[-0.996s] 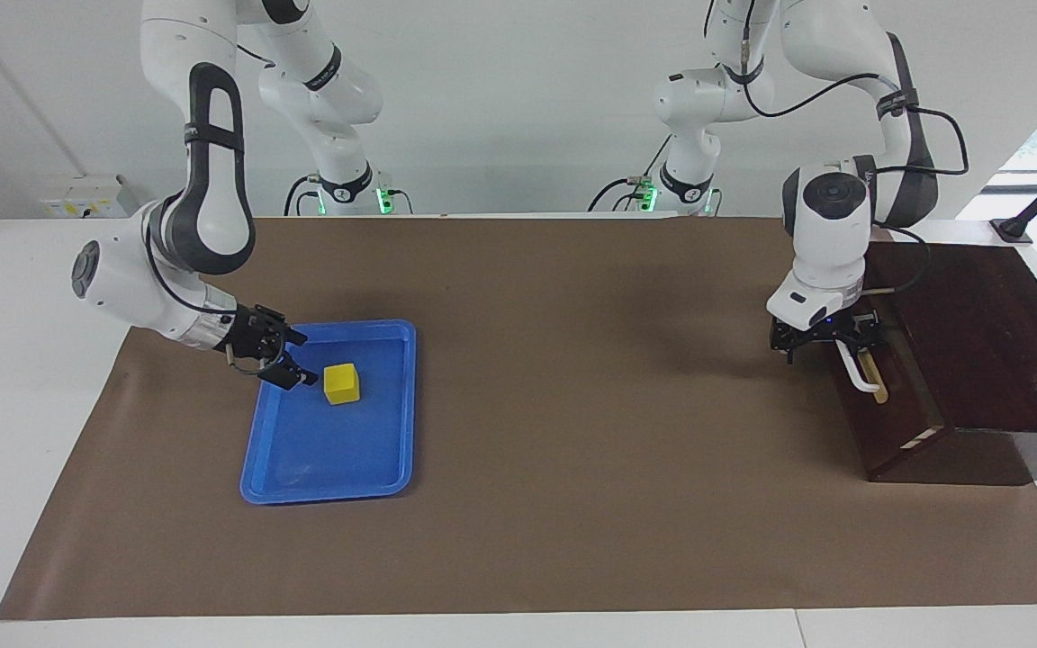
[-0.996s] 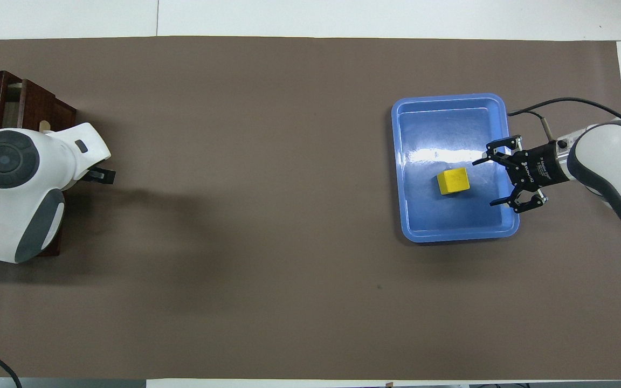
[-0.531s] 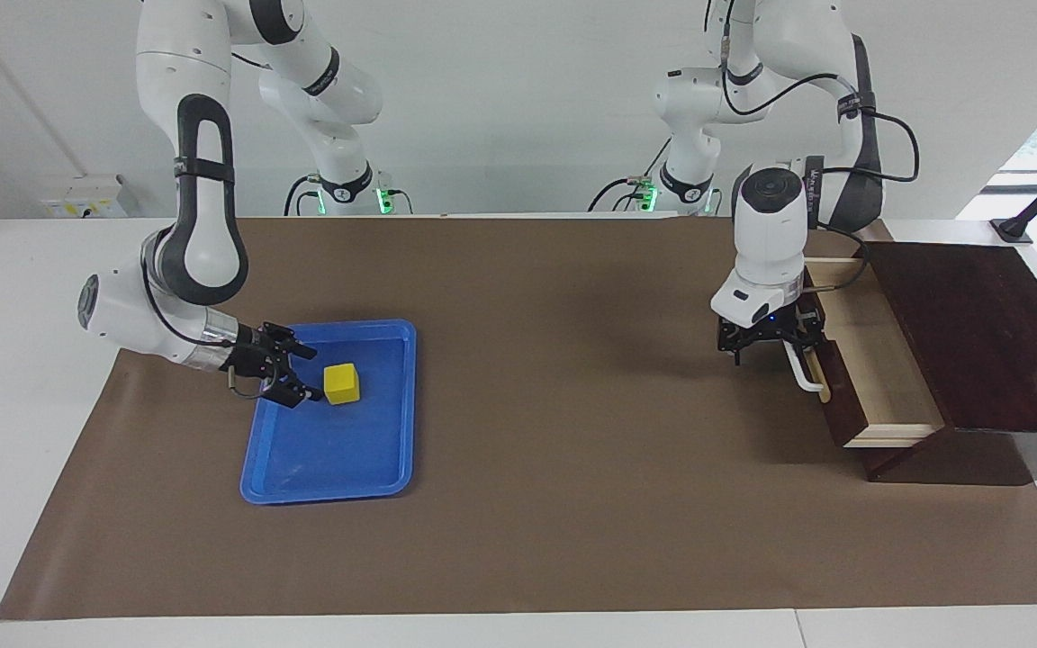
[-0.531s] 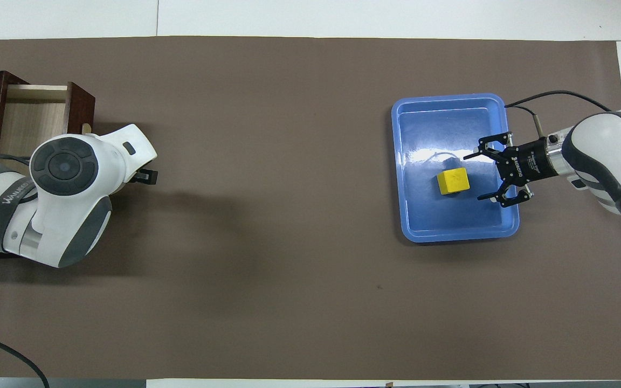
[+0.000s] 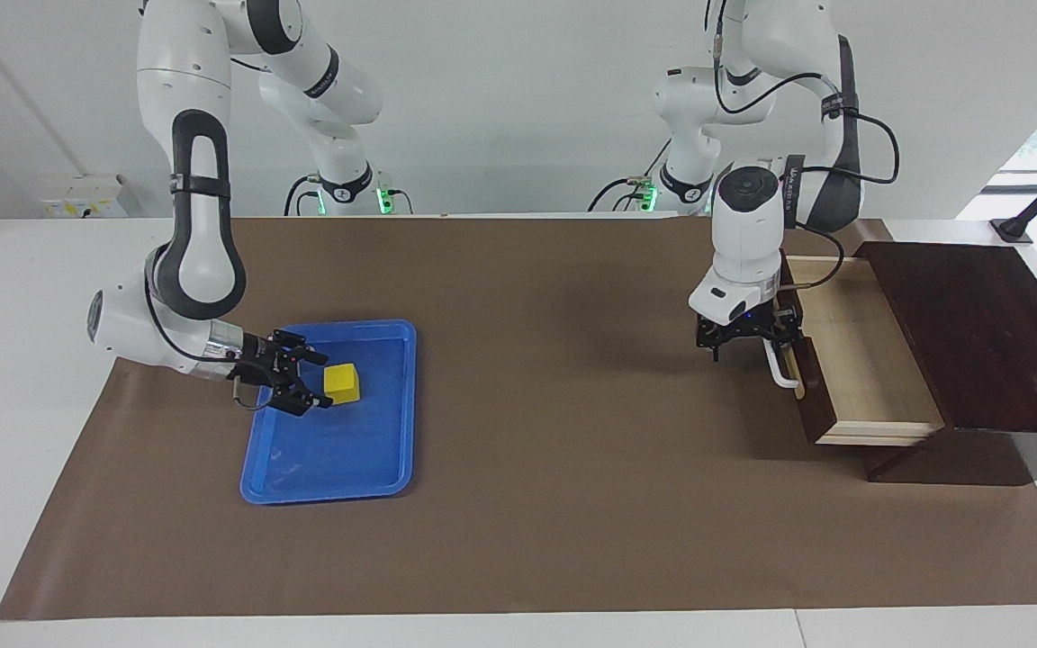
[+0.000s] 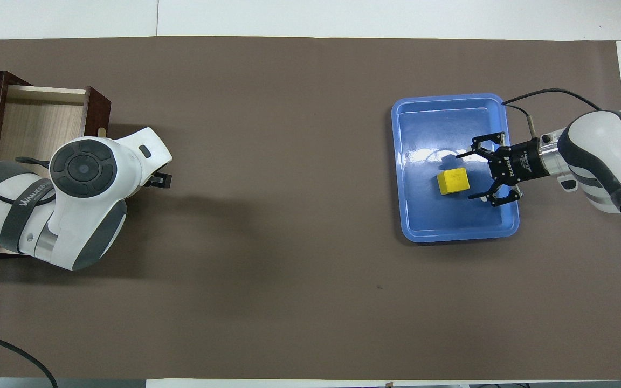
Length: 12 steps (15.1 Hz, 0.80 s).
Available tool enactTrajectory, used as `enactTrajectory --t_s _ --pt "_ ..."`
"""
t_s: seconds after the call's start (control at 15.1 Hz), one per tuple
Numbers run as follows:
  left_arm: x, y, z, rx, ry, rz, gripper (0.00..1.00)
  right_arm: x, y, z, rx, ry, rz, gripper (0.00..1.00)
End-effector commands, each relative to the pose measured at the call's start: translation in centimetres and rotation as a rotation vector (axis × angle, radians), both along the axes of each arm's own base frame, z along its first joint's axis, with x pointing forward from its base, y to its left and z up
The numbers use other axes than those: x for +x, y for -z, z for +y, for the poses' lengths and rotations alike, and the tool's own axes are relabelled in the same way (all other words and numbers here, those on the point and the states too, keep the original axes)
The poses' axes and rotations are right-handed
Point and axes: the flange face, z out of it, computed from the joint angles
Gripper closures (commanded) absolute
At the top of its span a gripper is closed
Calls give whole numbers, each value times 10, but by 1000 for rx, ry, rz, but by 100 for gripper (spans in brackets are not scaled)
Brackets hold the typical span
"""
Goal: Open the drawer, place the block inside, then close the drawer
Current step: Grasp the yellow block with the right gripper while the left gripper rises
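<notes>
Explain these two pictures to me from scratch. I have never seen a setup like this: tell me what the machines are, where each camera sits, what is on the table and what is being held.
Two white robot arms work at a table covered by a brown mat. One picture faces the robots from across the table; the other looks down from above the table.

The dark brown wooden box's drawer, with its pale wood inside, stands pulled open. The left gripper is at its white bar handle; whether it grips it cannot be told.

A small bright yellow cube lies in a flat blue plastic tray. The right gripper is open beside the cube and holds nothing.
</notes>
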Motion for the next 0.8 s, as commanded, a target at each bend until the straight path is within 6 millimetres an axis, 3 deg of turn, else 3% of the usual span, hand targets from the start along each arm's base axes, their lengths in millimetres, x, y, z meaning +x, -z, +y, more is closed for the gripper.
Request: enactTrajectory --t_s 0.0,0.2,0.33,0.46,0.53,0.6,0.66,0.73 --pt "8 -29 -18 11 -46 35 0 -6 7 3 10 28 18 0" --pt "24 -77 -23 -57 -146 94 0 -7 8 3 8 24 14 0" --pt "20 -104 -27 -91 -204 107 0 -7 8 2 9 25 15 0" --pt "5 -153 -41 -92 -292 94 0 -7 8 2 8 25 14 3" --pt "-2 -173 -46 -119 -337 107 0 -7 8 3 9 23 14 18" --pt "-6 -189 -49 -170 -375 129 0 -7 8 3 9 21 12 46" --pt "-9 -194 -53 -196 -399 143 0 -7 8 4 9 17 10 70" --pt "-14 -196 -57 -208 -450 158 0 -7 8 5 9 14 7 86"
